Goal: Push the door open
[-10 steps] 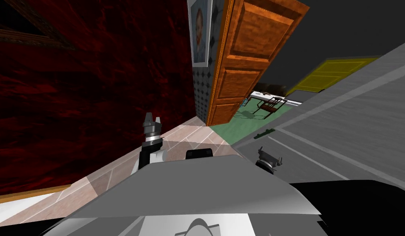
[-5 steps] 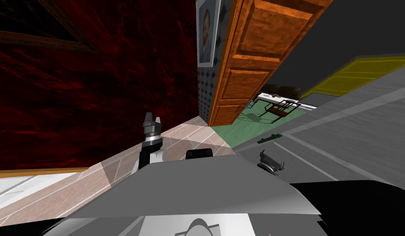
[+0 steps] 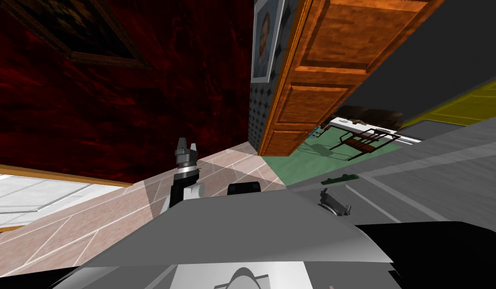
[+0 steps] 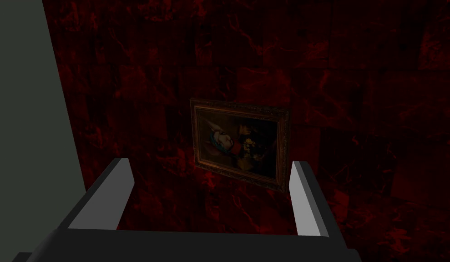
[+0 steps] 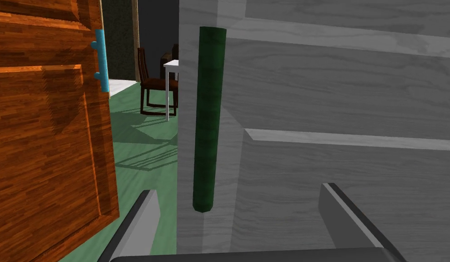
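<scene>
A grey panelled door (image 3: pixel 422 175) stands ajar on my right, with a dark green bar handle (image 3: pixel 337 179) near its free edge. My right gripper (image 3: pixel 335 202) is just short of that handle and open. In the right wrist view the grey door (image 5: pixel 337 100) and its green handle (image 5: pixel 209 118) stand close ahead of the right gripper (image 5: pixel 246 223); the door's edge falls between the lines of the two fingers. My left gripper (image 3: pixel 186 149) is held up over the tiled floor, and the left gripper (image 4: pixel 212 200) stands open with nothing in it.
A brown wooden door (image 3: pixel 322 85) with a blue handle (image 5: pixel 100 59) stands open to the left of the gap. Beyond lies a green floor (image 3: pixel 302 163) with a dark chair (image 5: pixel 153 86) and a white table (image 5: pixel 171 68). A dark red wall (image 3: pixel 116 110) is on my left.
The whole head view has swung, so my body has turned and moved. More green floor shows between the two doors. My left gripper holds its place before my chest; the right one has shifted a little down and to the right in the head view.
</scene>
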`<state>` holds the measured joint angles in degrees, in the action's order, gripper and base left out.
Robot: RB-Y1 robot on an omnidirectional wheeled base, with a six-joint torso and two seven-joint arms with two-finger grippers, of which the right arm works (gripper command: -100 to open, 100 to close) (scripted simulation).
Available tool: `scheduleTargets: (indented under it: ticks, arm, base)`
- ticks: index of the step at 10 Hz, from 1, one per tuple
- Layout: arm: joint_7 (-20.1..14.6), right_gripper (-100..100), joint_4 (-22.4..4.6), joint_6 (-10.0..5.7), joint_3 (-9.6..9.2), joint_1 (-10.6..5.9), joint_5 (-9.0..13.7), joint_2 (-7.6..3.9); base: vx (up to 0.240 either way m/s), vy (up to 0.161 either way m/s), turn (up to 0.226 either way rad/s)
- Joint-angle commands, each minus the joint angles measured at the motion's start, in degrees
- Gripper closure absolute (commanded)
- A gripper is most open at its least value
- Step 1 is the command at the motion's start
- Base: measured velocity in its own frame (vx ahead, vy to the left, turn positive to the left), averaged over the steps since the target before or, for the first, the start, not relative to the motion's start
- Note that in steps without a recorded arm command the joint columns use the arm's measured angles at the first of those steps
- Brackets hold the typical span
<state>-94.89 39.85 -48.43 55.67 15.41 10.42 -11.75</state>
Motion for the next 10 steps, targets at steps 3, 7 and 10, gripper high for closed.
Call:
scheduleTargets:
  ticks: [3, 7, 10]
  arm:
    - [-3.8, -100, -3.9, -1.27, 2.28, -0.71, 0.2, -0.18]
    - [-5.2, -100, -6.2, -2.13, 3.16, -1.32, 0.3, -0.49]
    - [-4.6, -100, -6.4, -2.12, 3.2, -1.86, 0.5, -0.5]
  base:
    - [-0.041, -0.066, 0.239]
    - [-0.02, -0.057, 0.112]
    - [0.053, -0.185, 0.009]
